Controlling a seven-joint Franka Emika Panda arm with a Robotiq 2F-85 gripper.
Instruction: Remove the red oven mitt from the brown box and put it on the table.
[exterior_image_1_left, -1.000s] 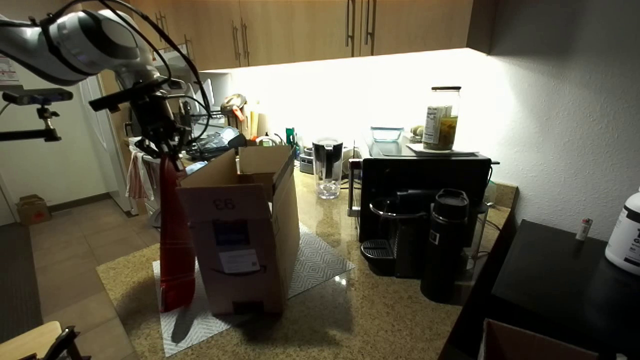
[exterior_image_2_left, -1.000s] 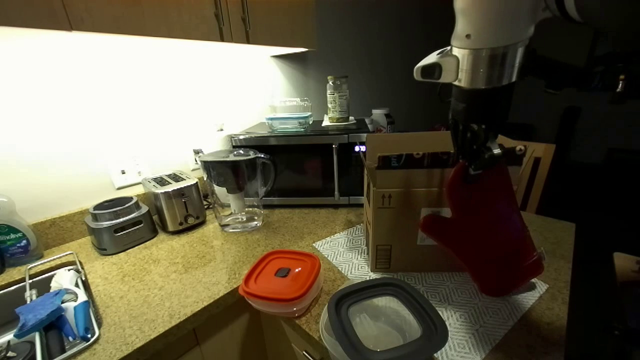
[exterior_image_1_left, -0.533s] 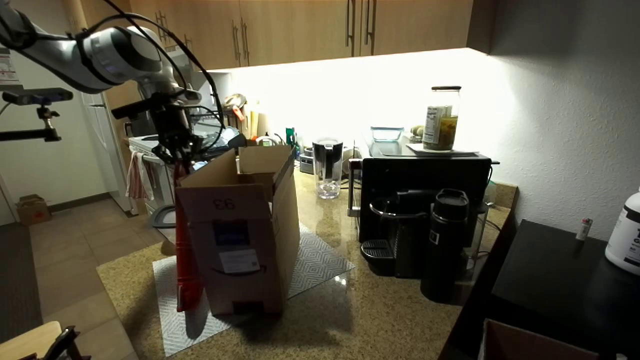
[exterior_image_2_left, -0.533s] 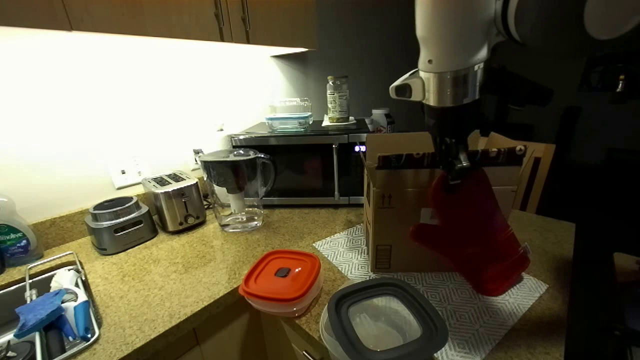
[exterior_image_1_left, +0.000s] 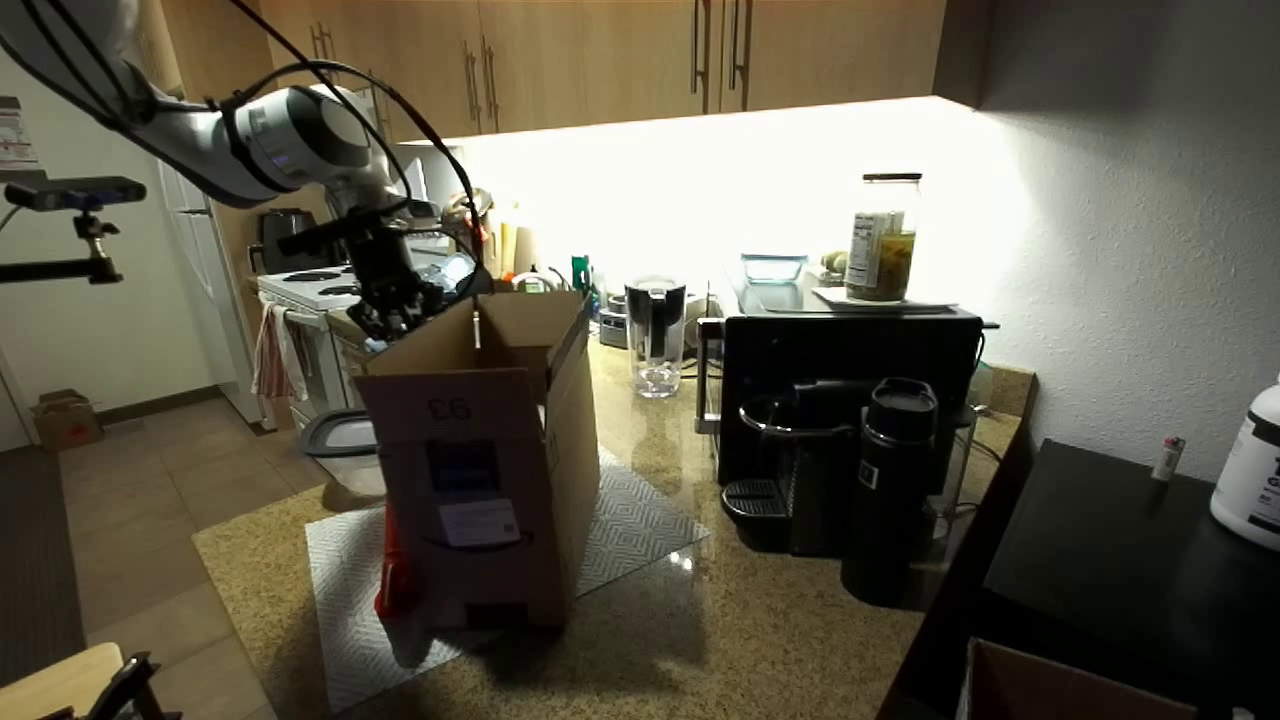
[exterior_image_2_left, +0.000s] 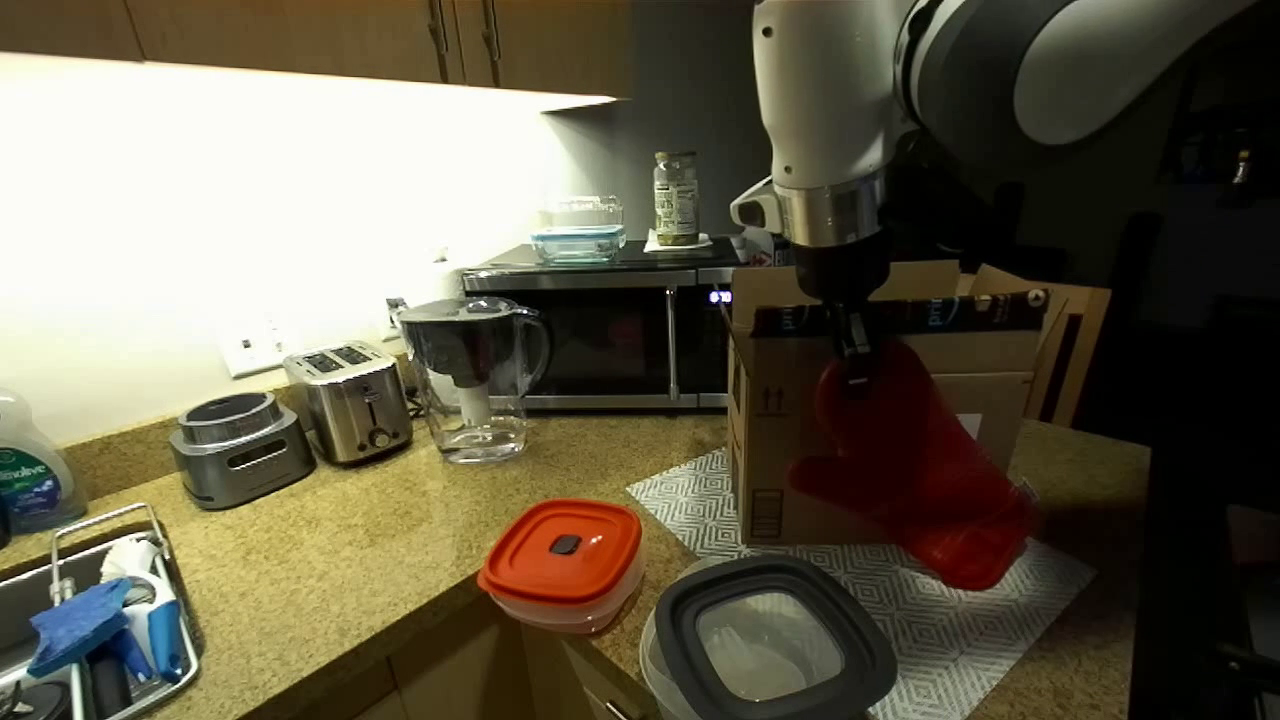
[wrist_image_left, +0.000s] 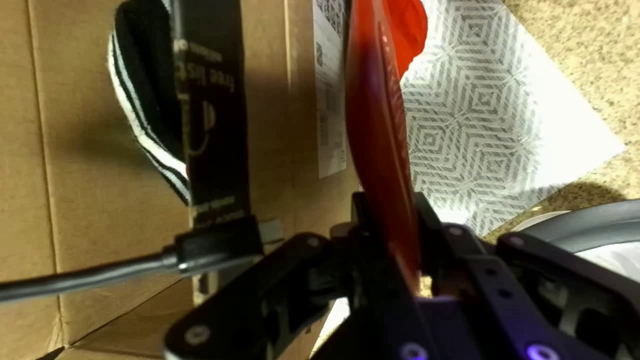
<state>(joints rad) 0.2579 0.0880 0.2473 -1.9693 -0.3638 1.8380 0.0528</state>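
Holding the red oven mitt (exterior_image_2_left: 925, 470) tilted in the gripper (wrist_image_left: 390, 202), between the brown box (exterior_image_1_left: 520, 470) and counter edge (exterior_image_1_left: 230, 588).

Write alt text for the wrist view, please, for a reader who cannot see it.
The gripper holds the red oven mitt outside the brown box, which fills the left. At right lie the patterned mat and speckled table.

Patterned mat (exterior_image_1_left: 640, 530) on speckled table (exterior_image_1_left: 725, 600)
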